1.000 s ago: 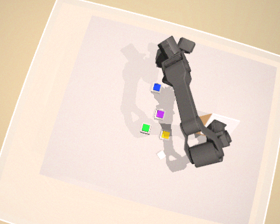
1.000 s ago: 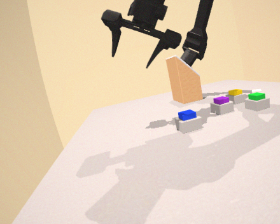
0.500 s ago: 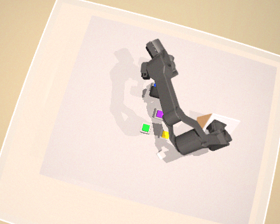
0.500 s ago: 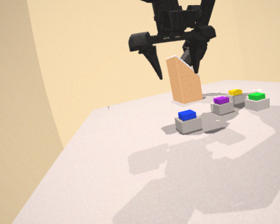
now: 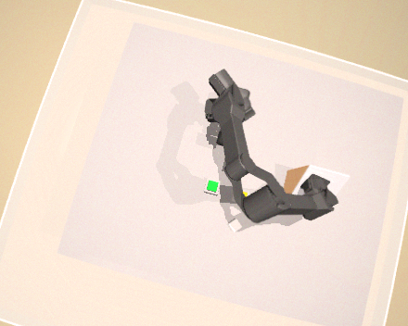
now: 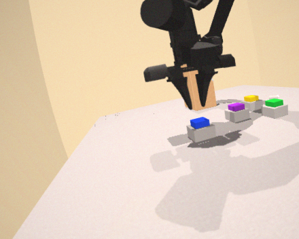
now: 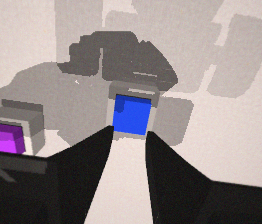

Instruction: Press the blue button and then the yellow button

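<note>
The blue button [image 6: 200, 123] [image 7: 132, 115] sits raised on its grey base; the arm hides it in the top view. My gripper [image 6: 196, 107] [image 7: 130, 133] is partly open, with a narrow gap and nothing held between the fingers. In the exterior view its tips point down and show above the blue button, apart from it. In the wrist view the tips show at the button's lower edge. The yellow button [image 5: 245, 194] [image 6: 251, 98] is raised on its base, farther back in the exterior view and partly hidden by the arm in the top view.
A purple button [image 6: 236, 106] [image 7: 3, 139] stands between blue and yellow in the exterior view. A green button [image 5: 212, 186] [image 6: 274, 102] is beside yellow. A small white block [image 5: 235, 225] lies near them. A tall wooden-coloured block [image 5: 295, 178] [image 6: 210, 95] stands behind the fingers in the exterior view.
</note>
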Controlling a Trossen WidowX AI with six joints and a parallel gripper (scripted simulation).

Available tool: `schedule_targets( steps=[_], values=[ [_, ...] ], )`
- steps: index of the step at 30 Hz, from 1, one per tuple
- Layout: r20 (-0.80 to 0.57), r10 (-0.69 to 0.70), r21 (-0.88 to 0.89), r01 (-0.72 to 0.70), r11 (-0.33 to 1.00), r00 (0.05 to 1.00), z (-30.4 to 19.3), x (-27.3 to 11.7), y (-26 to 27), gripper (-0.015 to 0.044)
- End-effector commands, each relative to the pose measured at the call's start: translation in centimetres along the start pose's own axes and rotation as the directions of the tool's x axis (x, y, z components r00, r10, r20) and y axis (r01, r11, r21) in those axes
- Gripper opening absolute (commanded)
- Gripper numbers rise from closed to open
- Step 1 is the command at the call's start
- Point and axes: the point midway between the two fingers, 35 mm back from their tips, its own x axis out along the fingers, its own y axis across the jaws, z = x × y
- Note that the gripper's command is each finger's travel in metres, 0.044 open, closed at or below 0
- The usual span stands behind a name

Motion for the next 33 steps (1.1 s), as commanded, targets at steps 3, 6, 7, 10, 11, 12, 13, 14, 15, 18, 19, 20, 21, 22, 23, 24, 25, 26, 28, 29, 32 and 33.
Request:
schedule_targets(
  steps=[3,6,7,10,11,12,13,14,15,18,19,20,21,22,23,24,25,26,28,29,32,33],
  values=[
    [0.006,0.003,0.002,-0.003,1.000,1.000,0.1,0.0,0.0,0.0020],
    [0.006,0.003,0.002,-0.003,1.000,1.000,0.1,0.0,0.0,0.0020],
    [0.006,0.003,0.002,-0.003,1.000,1.000,0.1,0.1,0.0,0.0020],
    [0.006,0.003,0.002,-0.003,1.000,1.000,0.1,0.6,0.0,0.0020],
    [0.006,0.003,0.002,-0.003,1.000,1.000,0.1,0.7,0.0,0.0020],
    [0.006,0.003,0.002,-0.003,1.000,1.000,0.1,0.9,0.0,0.0020],
    [0.006,0.003,0.002,-0.003,1.000,1.000,0.1,1.1,0.0,0.0020],
    [0.006,0.003,0.002,-0.003,1.000,1.000,0.1,1.2,0.0,0.0020],
    [0.006,0.003,0.002,-0.003,1.000,1.000,0.1,1.4,0.0,0.0020],
    [0.006,0.003,0.002,-0.003,1.000,1.000,0.1,1.9,0.0,0.0020],
    [0.006,0.003,0.002,-0.003,1.000,1.000,0.1,2.1,0.0,0.0020],
    [0.006,0.003,0.002,-0.003,1.000,1.000,0.1,2.2,0.1,0.0020],
    [0.006,0.003,0.002,-0.003,1.000,1.000,0.1,2.4,0.1,0.0020],
    [0.006,0.004,0.002,-0.004,1.000,1.000,0.1,2.6,0.1,0.0020],
    [0.006,0.004,0.002,-0.004,1.000,1.000,0.1,2.7,0.1,0.0020],
    [0.006,0.004,0.002,-0.004,1.000,1.000,0.1,2.9,0.1,0.0020],
    [0.006,0.004,0.002,-0.004,1.000,1.000,0.1,3.0,0.1,0.0020],
    [0.006,0.004,0.002,-0.004,1.000,1.000,0.1,3.2,0.1,0.0020],
    [0.006,0.004,0.002,-0.004,1.000,1.000,0.1,3.3,0.1,0.0020],
    [0.006,0.004,0.002,-0.004,1.000,1.000,0.1,3.3,0.1,0.0020],
    [0.006,0.004,0.002,-0.004,1.000,1.000,0.1,3.3,0.1,0.0020],
    [0.006,0.004,0.002,-0.004,1.000,1.000,0.1,3.3,0.1,0.0020]
  ],
)
